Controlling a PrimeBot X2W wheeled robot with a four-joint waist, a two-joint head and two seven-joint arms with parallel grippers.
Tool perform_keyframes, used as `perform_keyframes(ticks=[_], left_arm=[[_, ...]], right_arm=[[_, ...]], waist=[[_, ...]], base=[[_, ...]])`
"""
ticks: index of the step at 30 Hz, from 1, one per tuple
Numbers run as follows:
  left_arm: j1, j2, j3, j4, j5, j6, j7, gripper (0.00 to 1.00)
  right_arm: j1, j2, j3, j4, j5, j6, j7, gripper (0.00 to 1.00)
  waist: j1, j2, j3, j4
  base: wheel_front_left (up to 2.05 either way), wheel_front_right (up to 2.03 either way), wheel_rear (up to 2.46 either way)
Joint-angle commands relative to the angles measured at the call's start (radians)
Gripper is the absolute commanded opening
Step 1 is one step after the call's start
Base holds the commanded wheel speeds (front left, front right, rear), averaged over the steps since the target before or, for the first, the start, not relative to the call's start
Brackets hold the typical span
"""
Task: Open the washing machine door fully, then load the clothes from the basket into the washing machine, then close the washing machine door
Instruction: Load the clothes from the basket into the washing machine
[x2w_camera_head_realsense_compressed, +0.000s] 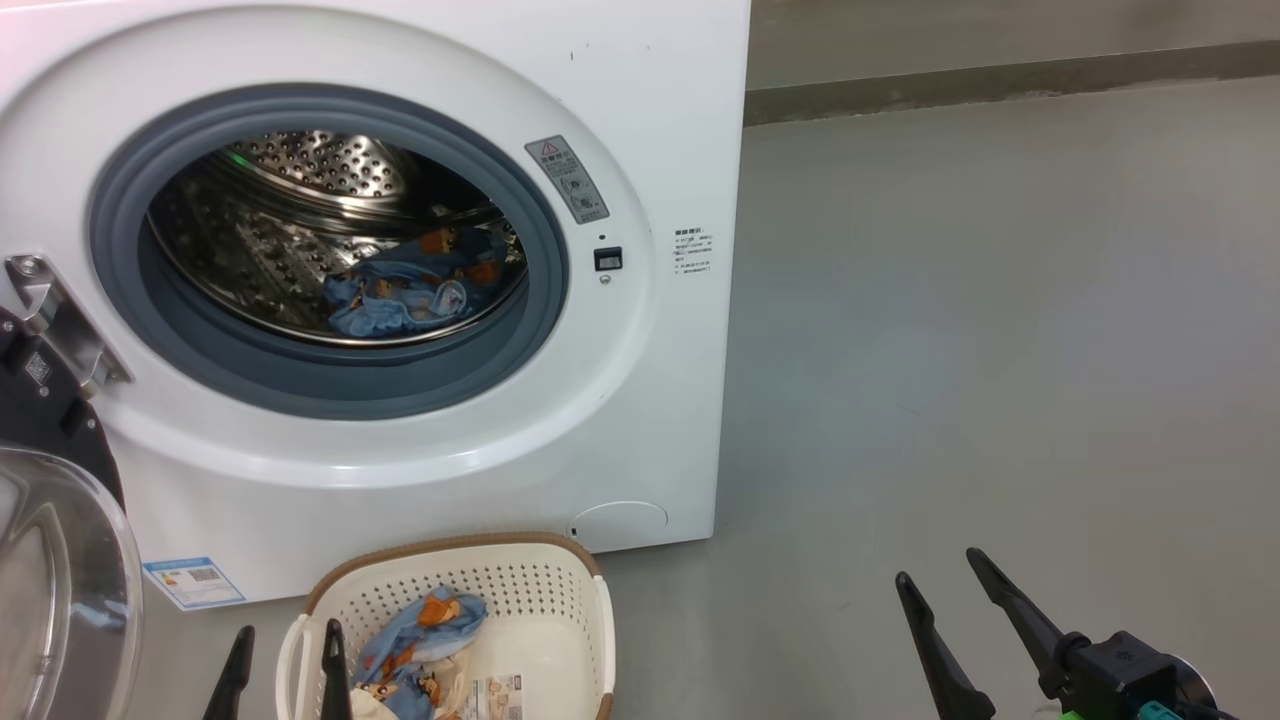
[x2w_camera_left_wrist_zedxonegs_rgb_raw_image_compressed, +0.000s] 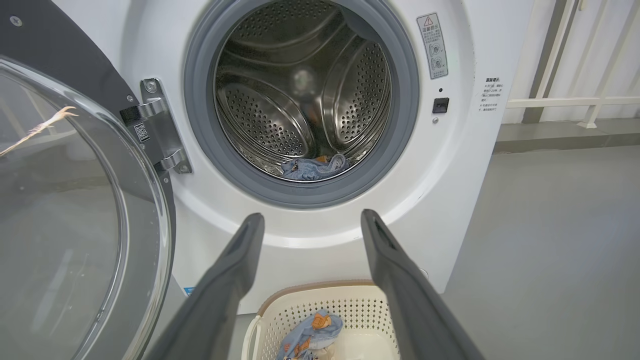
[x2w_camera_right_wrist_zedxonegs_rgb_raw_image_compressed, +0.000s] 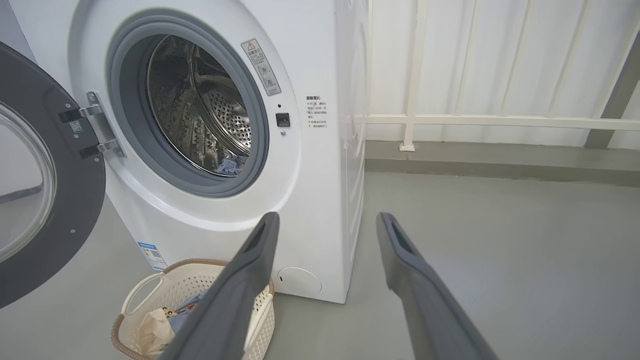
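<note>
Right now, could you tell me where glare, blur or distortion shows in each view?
Head view: glints on the steel drum, pink cast top left. Left wrist view: reflections streak the washing machine door glass; left gripper soft up close. Right wrist view: evenly lit, right gripper soft too.

Bright and evenly lit, with soft, diffuse shade on the grey floor (x2w_camera_head_realsense_compressed: 1000, 300). Pink-tinted at the head view's upper left corner. Glinting in streaks across the perforated steel drum (x2w_camera_head_realsense_compressed: 300, 180), with a small green fleck of reflection near its top. Hazy with pale reflections over the glass bowl of the washing machine door (x2w_camera_left_wrist_zedxonegs_rgb_raw_image_compressed: 60, 210). Nearly washed out at the white railing (x2w_camera_right_wrist_zedxonegs_rgb_raw_image_compressed: 500, 121). Bowed toward the edges in both wrist views; soft-focused low on the fingers (x2w_camera_left_wrist_zedxonegs_rgb_raw_image_compressed: 220, 300) of the left gripper (x2w_camera_left_wrist_zedxonegs_rgb_raw_image_compressed: 308, 217) and of the right gripper (x2w_camera_right_wrist_zedxonegs_rgb_raw_image_compressed: 325, 216).
</note>
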Motion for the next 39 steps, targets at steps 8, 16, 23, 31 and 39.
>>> perform_keyframes(ticks=[8, 16, 23, 31, 39], left_arm=[[-0.024, 0.004, 0.049, -0.016, 0.015, -0.015, -0.009, 1.00], [-0.029, -0.008, 0.053, -0.011, 0.021, -0.024, -0.009, 1.00], [-0.045, -0.024, 0.057, 0.013, 0.027, -0.040, -0.009, 1.00], [-0.103, -0.069, 0.032, 0.096, 0.036, -0.075, -0.009, 1.00], [-0.240, -0.139, 0.009, 0.300, 0.043, -0.144, -0.009, 1.00]], right_arm=[[-0.013, -0.004, 0.014, -0.035, -0.007, 0.002, 0.006, 1.00], [-0.011, -0.003, 0.013, -0.038, -0.008, 0.002, 0.008, 1.00], [-0.016, -0.007, 0.016, -0.042, -0.005, 0.002, 0.009, 1.00], [-0.038, -0.020, 0.018, -0.056, 0.004, 0.002, 0.008, 1.00], [-0.099, -0.046, 0.021, -0.075, 0.022, 0.002, -0.004, 1.00]], waist=[[0.0000, 0.0000, 0.002, 0.002], [0.0000, 0.0000, 0.007, 0.003], [0.0000, 0.0000, 0.026, 0.001], [0.0000, 0.0000, 0.101, -0.006], [0.0000, 0.0000, 0.236, -0.027]], base=[[0.00, 0.00, 0.00], [0.00, 0.00, 0.00], [0.00, 0.00, 0.00], [0.00, 0.00, 0.00], [0.00, 0.00, 0.00]])
